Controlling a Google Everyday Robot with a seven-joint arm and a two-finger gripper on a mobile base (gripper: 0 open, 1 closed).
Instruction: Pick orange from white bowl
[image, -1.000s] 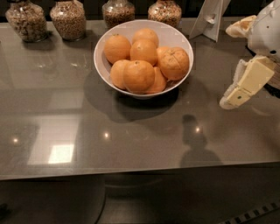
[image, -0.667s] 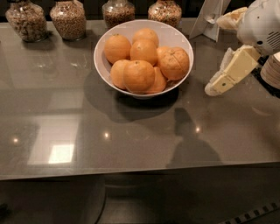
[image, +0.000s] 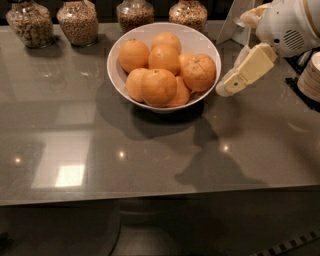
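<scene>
Orange peel scored with shallow crossing lines marks the orange (image: 199, 71) we want. It sits on the right side of the white bowl (image: 114, 60), leaning against the inner wall and pressed against the smooth oranges (image: 158, 86) heaped beside it and behind it. We count about six of those, and they fill the bowl above its rim. The bowl stands on the grey counter (image: 150, 155), towards the back and a little right of centre.

Just beside the bowl's right rim we see the gripper (image: 234, 54), above the counter and level with the fruit. Its cream fingers (image: 247, 70) are spread wide with nothing between them. The lower one slants down and to the left, its tip near the bowl's outer wall but apart from it; the upper one shows near the top edge. The arm's rounded white wrist (image: 290, 25) comes in from the upper right corner, tilted towards the bowl.

Behind, four glass jars (image: 77, 21) of grain line the counter's far edge, and a white stand (image: 231, 22) rises behind the gripper.
</scene>
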